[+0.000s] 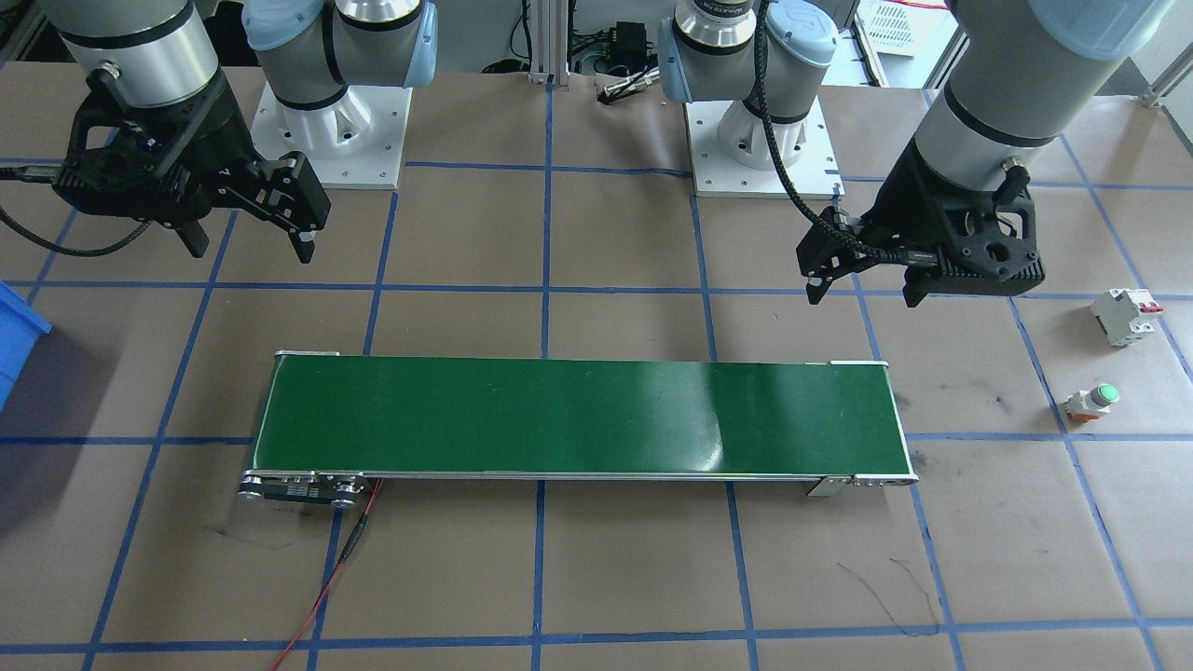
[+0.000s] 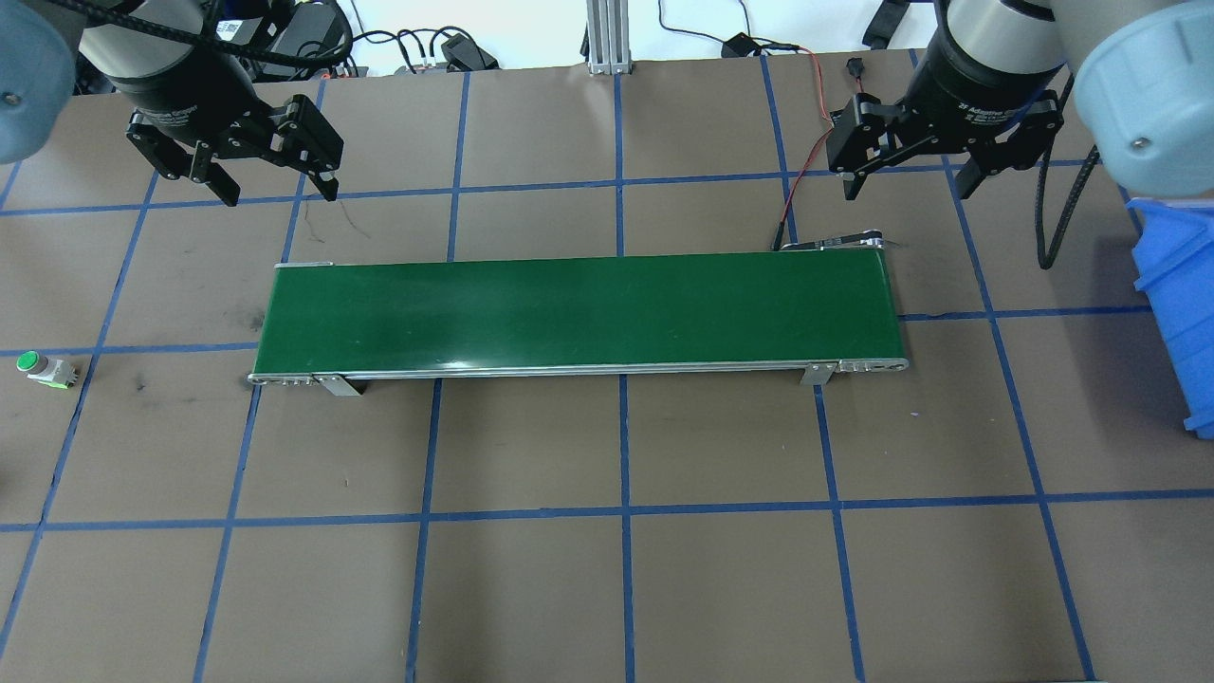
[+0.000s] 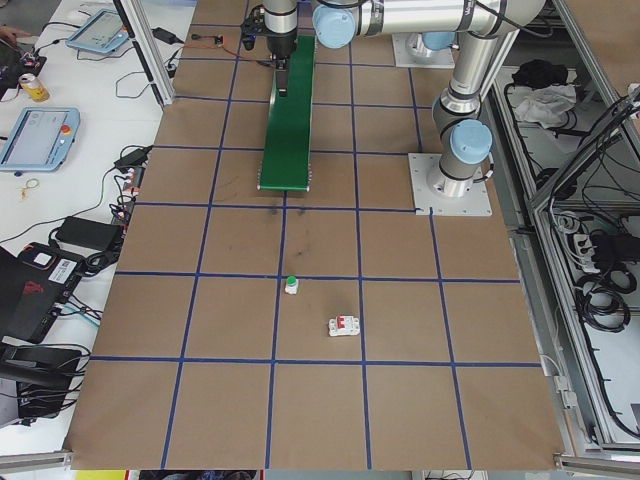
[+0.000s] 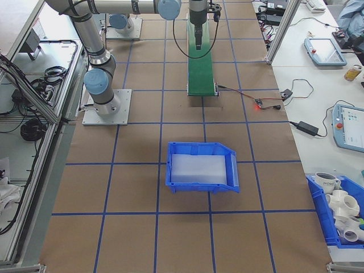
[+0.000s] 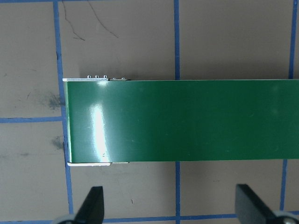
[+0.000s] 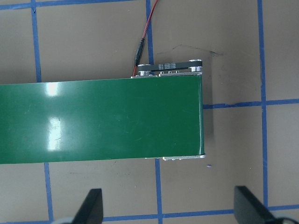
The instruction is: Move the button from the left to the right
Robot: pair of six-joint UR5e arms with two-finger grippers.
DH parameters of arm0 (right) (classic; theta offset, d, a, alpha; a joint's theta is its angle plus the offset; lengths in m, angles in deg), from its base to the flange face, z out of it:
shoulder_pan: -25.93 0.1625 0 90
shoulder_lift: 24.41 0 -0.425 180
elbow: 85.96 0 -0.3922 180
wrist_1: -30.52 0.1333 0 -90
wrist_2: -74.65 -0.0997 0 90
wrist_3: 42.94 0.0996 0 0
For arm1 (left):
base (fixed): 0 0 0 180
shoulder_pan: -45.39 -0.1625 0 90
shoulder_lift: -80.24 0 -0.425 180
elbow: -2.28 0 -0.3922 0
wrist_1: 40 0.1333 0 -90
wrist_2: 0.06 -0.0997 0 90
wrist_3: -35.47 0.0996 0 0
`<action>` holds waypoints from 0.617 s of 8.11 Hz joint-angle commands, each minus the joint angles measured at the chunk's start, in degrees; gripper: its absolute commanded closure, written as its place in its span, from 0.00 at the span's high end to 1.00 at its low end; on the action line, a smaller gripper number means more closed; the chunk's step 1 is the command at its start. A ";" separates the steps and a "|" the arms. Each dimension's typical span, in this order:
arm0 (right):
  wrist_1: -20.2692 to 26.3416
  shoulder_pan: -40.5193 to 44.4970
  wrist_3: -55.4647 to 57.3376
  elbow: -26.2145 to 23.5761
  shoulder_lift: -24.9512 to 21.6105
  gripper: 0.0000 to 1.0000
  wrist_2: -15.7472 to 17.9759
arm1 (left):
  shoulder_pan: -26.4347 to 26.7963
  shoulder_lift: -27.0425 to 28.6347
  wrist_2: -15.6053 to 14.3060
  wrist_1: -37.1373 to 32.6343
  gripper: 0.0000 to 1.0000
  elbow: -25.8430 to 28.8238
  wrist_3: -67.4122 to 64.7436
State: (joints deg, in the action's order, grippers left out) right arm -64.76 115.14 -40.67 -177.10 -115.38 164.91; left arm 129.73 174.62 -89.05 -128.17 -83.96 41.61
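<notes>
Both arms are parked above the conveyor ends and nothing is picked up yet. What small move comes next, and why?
Probably swing the left gripper outward toward the button. It hangs open and empty by the conveyor end, while the button stands upright on the table well beyond that end, near the circuit breaker. The right gripper is open too, far from it.

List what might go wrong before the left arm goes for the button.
1. The button is small and stands upright; the open left pincer may knock it away rather than grip it.
2. The circuit breaker sits close by, so a slightly off approach could bump or grab it instead.
3. The conveyor belt is narrow, so a careless drop might roll off.
</notes>
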 commanded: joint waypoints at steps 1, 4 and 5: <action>0.00 0.00 0.01 0.00 0.00 1.00 0.00 | 0.04 -0.25 -0.49 -0.07 1.00 -0.07 0.45; 0.00 0.00 0.01 -0.09 0.00 1.00 0.00 | -1.53 -0.60 -0.67 -0.07 1.00 0.01 1.41; 0.00 0.00 0.01 0.00 0.00 1.00 0.00 | -3.89 -0.08 -0.49 0.28 1.00 -0.07 7.34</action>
State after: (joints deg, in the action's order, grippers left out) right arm -64.76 115.14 -40.66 -177.14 -115.38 164.91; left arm 128.79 174.18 -89.70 -128.19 -83.98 42.81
